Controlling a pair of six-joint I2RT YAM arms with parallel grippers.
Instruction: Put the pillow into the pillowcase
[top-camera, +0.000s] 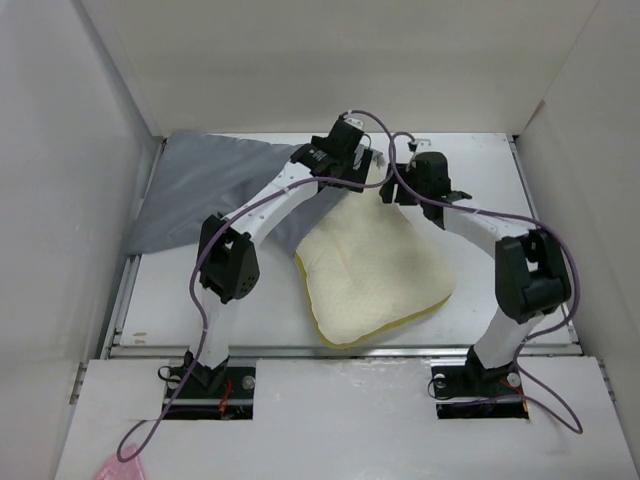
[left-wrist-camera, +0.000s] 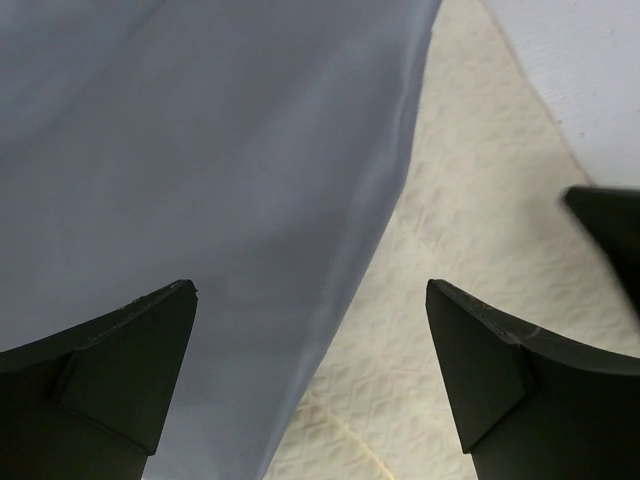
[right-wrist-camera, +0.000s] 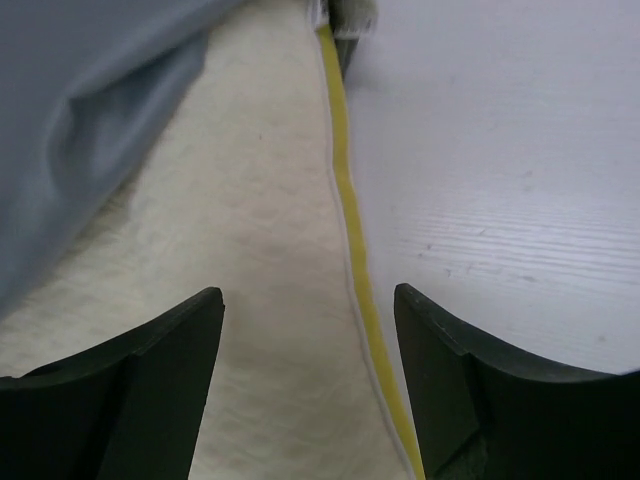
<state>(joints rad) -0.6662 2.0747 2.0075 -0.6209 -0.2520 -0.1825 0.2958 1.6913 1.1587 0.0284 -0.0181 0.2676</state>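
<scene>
The cream pillow (top-camera: 375, 272) with a yellow edge lies in the middle of the table, its far end under the grey pillowcase (top-camera: 205, 190), which spreads to the back left. My left gripper (top-camera: 365, 160) is open above the pillowcase's edge where it overlaps the pillow; the left wrist view shows grey fabric (left-wrist-camera: 200, 170) on the left and cream fleece (left-wrist-camera: 470, 230) on the right between the jaws. My right gripper (top-camera: 400, 178) is open over the pillow's far right edge; the right wrist view shows the yellow seam (right-wrist-camera: 350, 220) between the jaws and the pillowcase (right-wrist-camera: 80, 110) at left.
White walls (top-camera: 90, 150) enclose the table on the left, back and right. Bare white table (top-camera: 200, 300) shows around the pillow. A pink object (top-camera: 120, 468) lies at the near left corner, off the work surface.
</scene>
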